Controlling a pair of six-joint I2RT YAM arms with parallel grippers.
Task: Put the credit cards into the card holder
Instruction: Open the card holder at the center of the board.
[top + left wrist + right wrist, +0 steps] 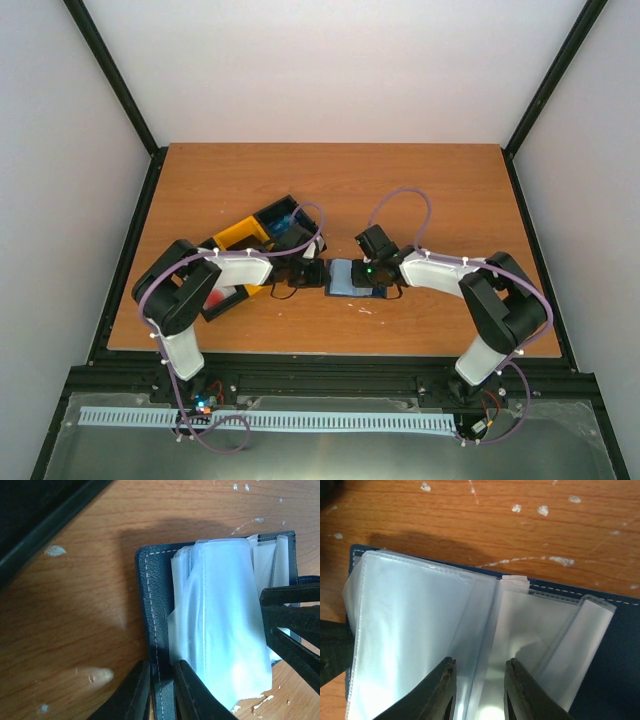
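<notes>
**Student:** Where did the card holder lie?

**Tutor:** The card holder (352,277) lay open on the wooden table (420,180), just right of the black-and-yellow tray (240,236). Its transparent sleeves (420,620) were fanned up from the navy cover.

**Student:** And the left gripper?

**Tutor:** The left gripper (162,665) stood between the tray and the card holder. Its jaws were nearly together, flanking the cover's white-stitched edge on the tray side. Whether they actually clamped that edge could not be told.

**Student:** The right gripper?

**Tutor:** The right gripper (480,661) hung over the side of the card holder away from the tray. Its jaws stood partly open, with a fold of clear sleeve lying in the gap and nothing pinched.

**Student:** What of the tray's contents?

**Tutor:** One credit card (222,297), white with a red blotch, showed in the tray's near compartment. It was mostly hidden beneath the left arm (240,268). Something blue showed in the tray's far compartment, too small to name.
</notes>
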